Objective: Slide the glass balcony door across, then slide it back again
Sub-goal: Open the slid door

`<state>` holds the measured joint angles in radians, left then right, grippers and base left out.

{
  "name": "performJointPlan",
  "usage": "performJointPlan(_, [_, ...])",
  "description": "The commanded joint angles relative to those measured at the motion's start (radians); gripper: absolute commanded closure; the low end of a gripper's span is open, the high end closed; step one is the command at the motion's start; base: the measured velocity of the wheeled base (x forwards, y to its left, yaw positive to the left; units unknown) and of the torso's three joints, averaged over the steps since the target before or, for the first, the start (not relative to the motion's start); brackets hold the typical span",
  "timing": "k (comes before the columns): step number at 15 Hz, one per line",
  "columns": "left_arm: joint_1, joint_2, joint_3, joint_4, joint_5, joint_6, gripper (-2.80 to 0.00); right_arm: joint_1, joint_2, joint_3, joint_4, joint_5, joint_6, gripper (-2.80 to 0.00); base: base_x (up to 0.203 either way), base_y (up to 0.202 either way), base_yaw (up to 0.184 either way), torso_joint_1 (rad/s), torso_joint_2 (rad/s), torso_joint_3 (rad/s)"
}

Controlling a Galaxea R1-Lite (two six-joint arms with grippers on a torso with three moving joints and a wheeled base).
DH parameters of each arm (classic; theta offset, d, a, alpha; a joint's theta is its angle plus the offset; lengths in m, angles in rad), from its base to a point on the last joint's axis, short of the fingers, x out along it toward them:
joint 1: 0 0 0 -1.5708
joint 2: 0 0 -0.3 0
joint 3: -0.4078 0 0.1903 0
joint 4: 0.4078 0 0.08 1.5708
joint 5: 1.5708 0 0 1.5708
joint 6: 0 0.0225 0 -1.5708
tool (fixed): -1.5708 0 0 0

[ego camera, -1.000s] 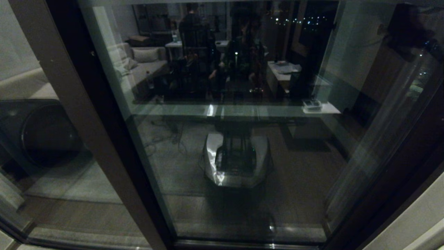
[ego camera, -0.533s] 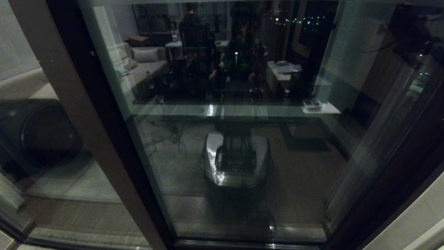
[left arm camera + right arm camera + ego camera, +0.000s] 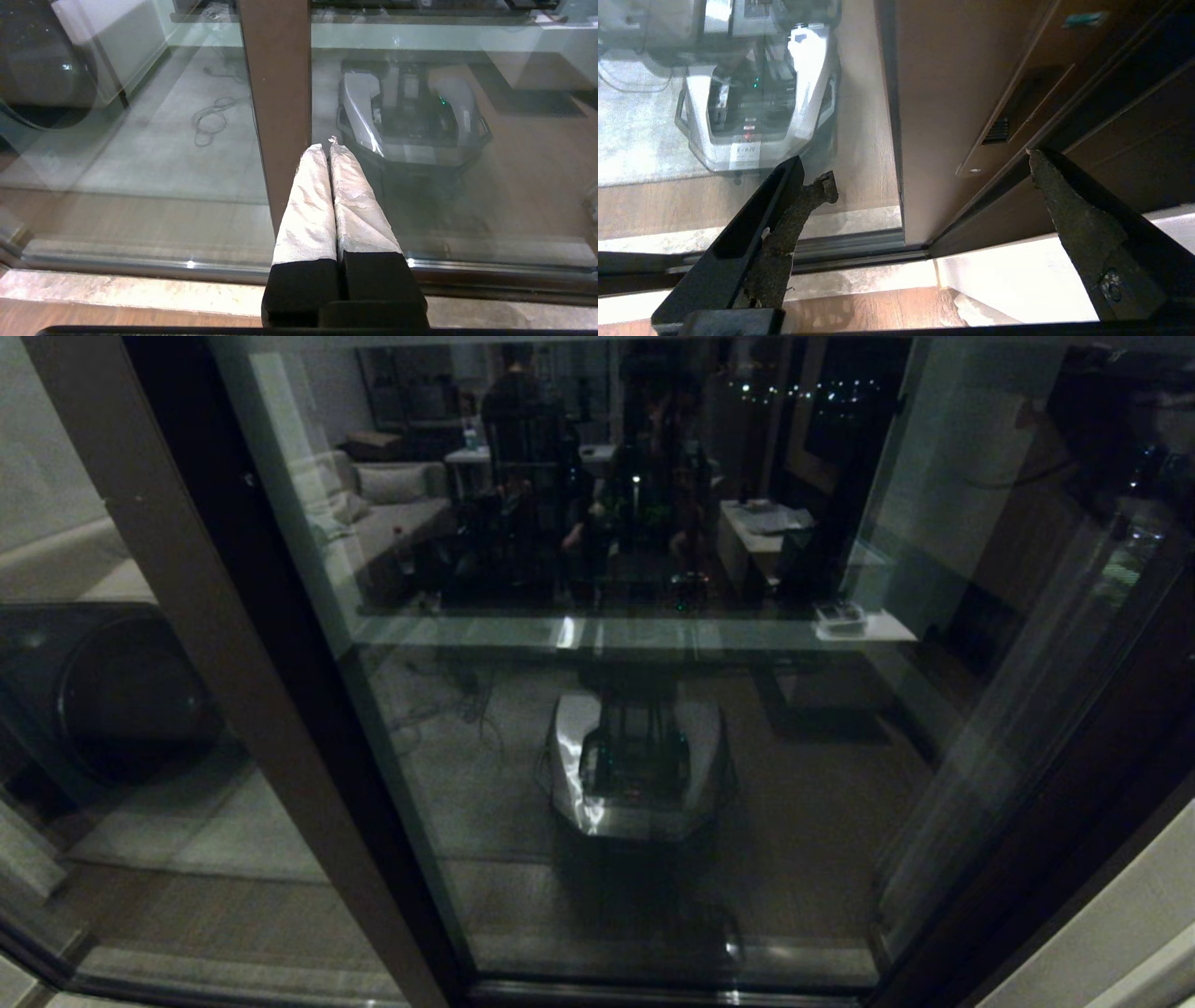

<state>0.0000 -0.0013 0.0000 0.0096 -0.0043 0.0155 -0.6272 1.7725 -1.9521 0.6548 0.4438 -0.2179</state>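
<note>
Item-wise: glass balcony door (image 3: 943,116) — heavy, rigid, fragile pane; hold at handle slot (image 3: 1017,107). Right gripper (image 3: 931,172) spread; left gripper (image 3: 331,149) pressed together, parked.

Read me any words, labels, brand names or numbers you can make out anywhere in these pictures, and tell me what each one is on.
None can be read.
White label on the robot base reflected in the glass balcony door, at: dark print, too blurred to read.
Small teal tag on the brown door frame: no legible text.
</note>
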Motion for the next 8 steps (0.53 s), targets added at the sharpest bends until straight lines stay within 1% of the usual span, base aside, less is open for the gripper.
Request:
performJointPlan(1, [0.001,0.0,0.002,0.001,0.0,0.0,0.0,0.0,0.008,-0.001,0.003,0.004,-0.001,-2.8,0.0,0.0,0.0,0.0,0.0,0.0])
performJointPlan(8, [0.0,0.0,0.002,0.001,0.0,0.0,0.0,0.003,0.021,-0.001,-0.01,0.006,-0.001,-2.8,0.0,0.0,0.0,0.0,0.0,0.0])
